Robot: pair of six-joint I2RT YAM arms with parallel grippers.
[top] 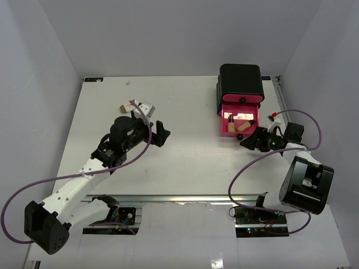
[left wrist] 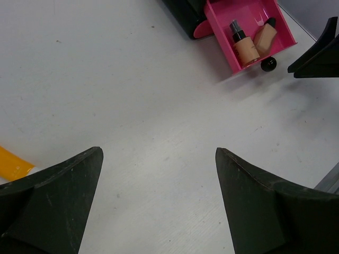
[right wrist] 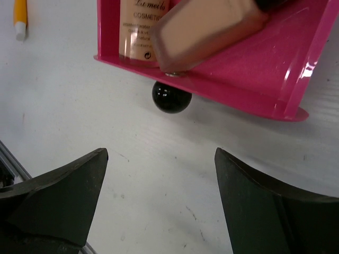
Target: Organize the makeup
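The left gripper is positioned over the left-centre area of the worktop. Its jaws are released and stand wide apart, with only bare surface between them. The right gripper is positioned at the right side of the worktop, just in front of the pink drawer. Its jaws are likewise released and spread, and they grasp nothing. The drawer is pulled out of the black box, which stands at the far right of the worktop. The black knob on the drawer front lies ahead of the gap between the right jaws and is not in contact with either of them. Two makeup items lie inside the drawer, side by side and touching. One is a foundation bottle with a beige body, printed lettering and a dark pump top. The other is a beige tube with a black cap, which rests partly against the bottle. The remaining item lies on the open worktop, well apart from the drawer. An orange tube with a white cap lies flat on the surface, and it appears at the left edge of the left wrist view, beside the left jaw. It lies toward the far left, beyond the left arm. Neither gripper touches any of these items.
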